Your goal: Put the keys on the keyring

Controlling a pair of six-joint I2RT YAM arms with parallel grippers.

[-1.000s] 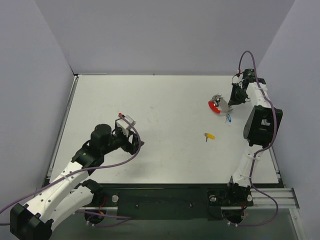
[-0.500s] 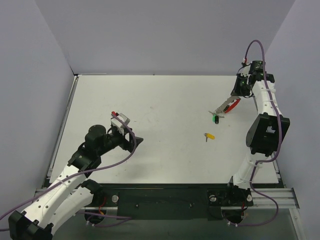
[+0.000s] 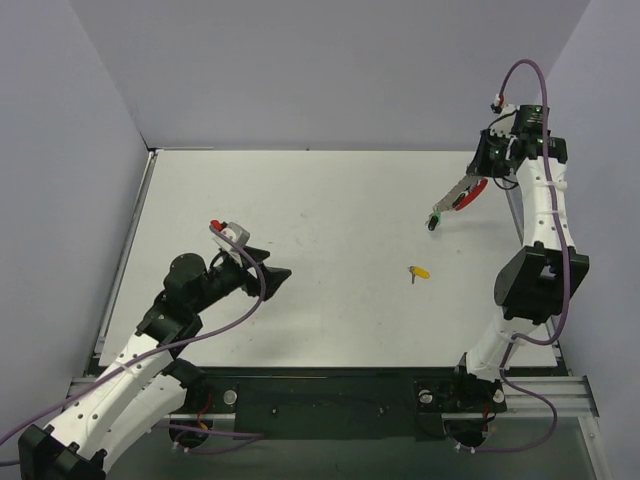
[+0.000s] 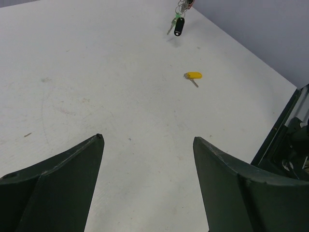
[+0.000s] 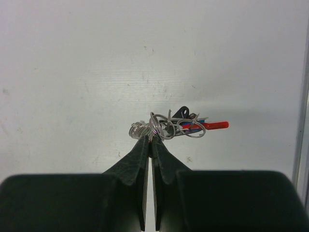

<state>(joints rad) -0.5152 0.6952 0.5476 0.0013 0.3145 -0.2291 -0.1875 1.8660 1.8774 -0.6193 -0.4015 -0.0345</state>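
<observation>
While the left gripper (image 4: 147,140) hangs well above the near-left part of the table (image 3: 300,190), jaws spread wide and holding nothing, the one loose piece lies ahead of it: the yellow key (image 3: 419,272), flat on the surface right of centre, well apart from both arms. Farther back, at the far right, the right gripper (image 5: 149,139) is raised off the table, fingers pinched fully together on the keyring (image 5: 159,128). The bunch dangles clear of the surface, and the red key (image 5: 215,125), green key (image 4: 173,24) and black key (image 4: 179,26) seem to hang from it. My reading: only yellow remains. The left arm should descend squarely over the plastic head, close across its narrow sides and leave the blade free. The right should hold the ring steady, its split turned toward the incoming key. Risk: a flat, tiny key may skid from the pinch.
</observation>
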